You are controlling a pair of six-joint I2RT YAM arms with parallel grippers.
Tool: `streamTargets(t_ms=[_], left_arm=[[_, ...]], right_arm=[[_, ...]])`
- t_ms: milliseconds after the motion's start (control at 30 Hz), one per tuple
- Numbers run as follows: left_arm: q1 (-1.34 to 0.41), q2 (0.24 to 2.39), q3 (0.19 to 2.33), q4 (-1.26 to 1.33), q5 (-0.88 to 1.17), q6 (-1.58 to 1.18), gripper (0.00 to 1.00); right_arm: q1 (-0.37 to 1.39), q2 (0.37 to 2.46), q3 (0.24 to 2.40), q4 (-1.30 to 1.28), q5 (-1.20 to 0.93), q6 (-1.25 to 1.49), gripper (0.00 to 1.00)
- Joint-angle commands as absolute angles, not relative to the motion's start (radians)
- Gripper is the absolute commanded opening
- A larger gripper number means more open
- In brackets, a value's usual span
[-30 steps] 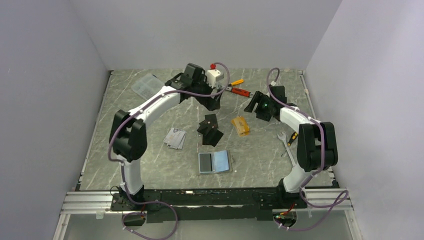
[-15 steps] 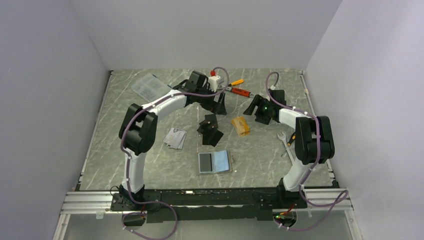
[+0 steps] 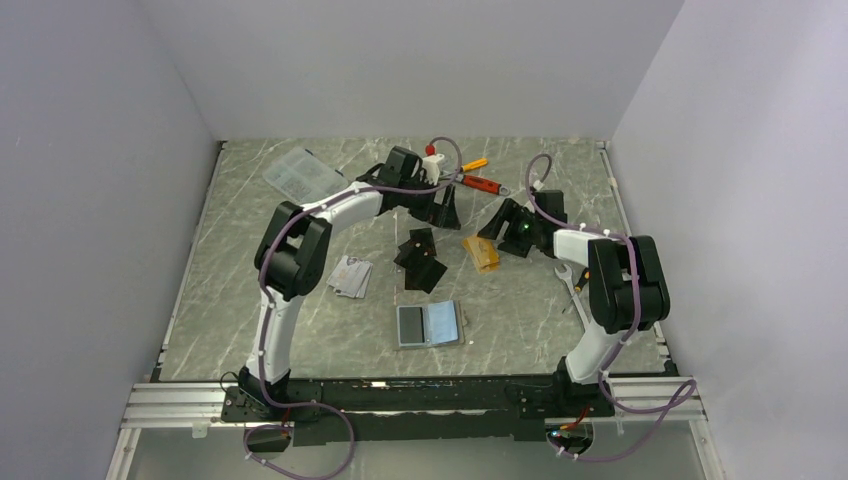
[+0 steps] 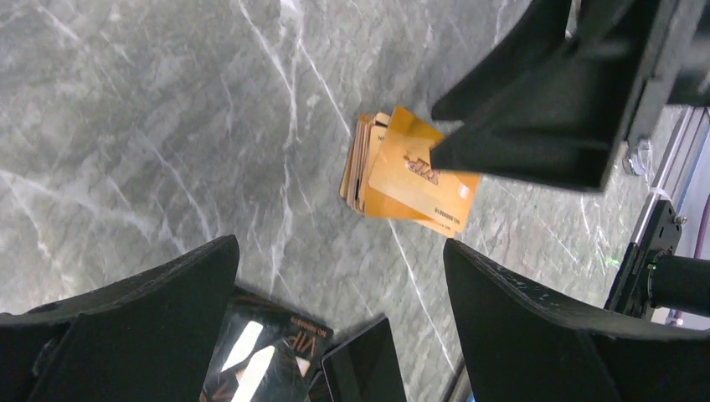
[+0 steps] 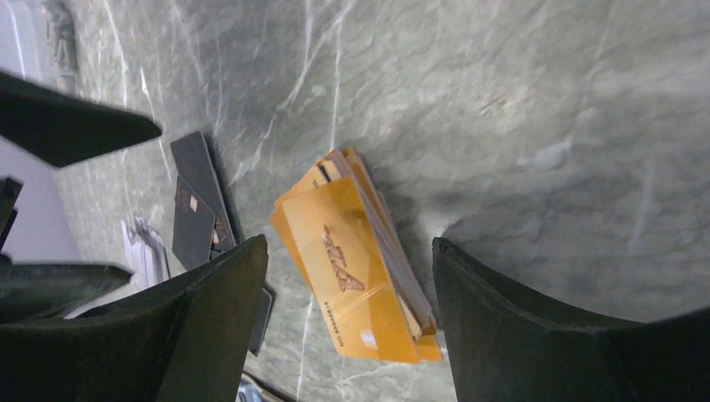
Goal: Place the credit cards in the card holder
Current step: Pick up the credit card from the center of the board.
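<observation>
Orange-gold cards [image 3: 481,252]: loose stack flat on the table [image 3: 520,330], right of the middle; long axis slanted, far-left to near-right.
Writing on top card: emblem and one fine line, too small to read.
Black cards [image 3: 420,260]: just left of the orange stack; "VIP" readable.
Card holder [image 3: 429,324]: lying open, nearer the bases, long axis left-right.
Left jaws: spread wide, empty.
Right jaws: spread over the orange stack, pinching nothing.

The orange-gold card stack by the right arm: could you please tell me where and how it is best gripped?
Probably from above, across its long edges: the orange-gold card stack lies flat, slightly fanned, on the table, and the open right gripper hangs over it, fingers either side.
</observation>
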State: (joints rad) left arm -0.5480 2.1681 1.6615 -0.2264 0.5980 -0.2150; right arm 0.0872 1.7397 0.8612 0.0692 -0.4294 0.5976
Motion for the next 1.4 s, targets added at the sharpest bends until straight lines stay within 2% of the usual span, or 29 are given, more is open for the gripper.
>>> streamTargets(t_ms=[0,567,667,900,1167,1367], left_arm=[[-0.559,2.232,1.763,-0.18,0.629,-0.217,0.99],[-0.585,2.385,1.927,-0.195,0.734,-0.227,0.93],[-0.587,2.377,1.928,-0.216,0.732,-0.22,0.87],[-0.586,2.251,1.771,-0.213,0.639,-0.109,0.82],[-0.612,2.229,1.768,-0.256,0.558,-0.013,0.79],[-0.653,2.225,1.776,-0.257,0.482,0.07,0.78]], right_arm=[[0.113,1.712,0.782,0.054,-0.432,0.631,0.75],[0.204,1.622,0.673,0.024,-0.368,0.689,0.71],[0.178,1.614,0.684,0.005,-0.347,0.679,0.7],[0.108,1.622,0.71,0.017,-0.374,0.673,0.64],[0.103,1.677,0.748,0.087,-0.459,0.691,0.58],[0.102,1.731,0.752,0.123,-0.468,0.711,0.51]])
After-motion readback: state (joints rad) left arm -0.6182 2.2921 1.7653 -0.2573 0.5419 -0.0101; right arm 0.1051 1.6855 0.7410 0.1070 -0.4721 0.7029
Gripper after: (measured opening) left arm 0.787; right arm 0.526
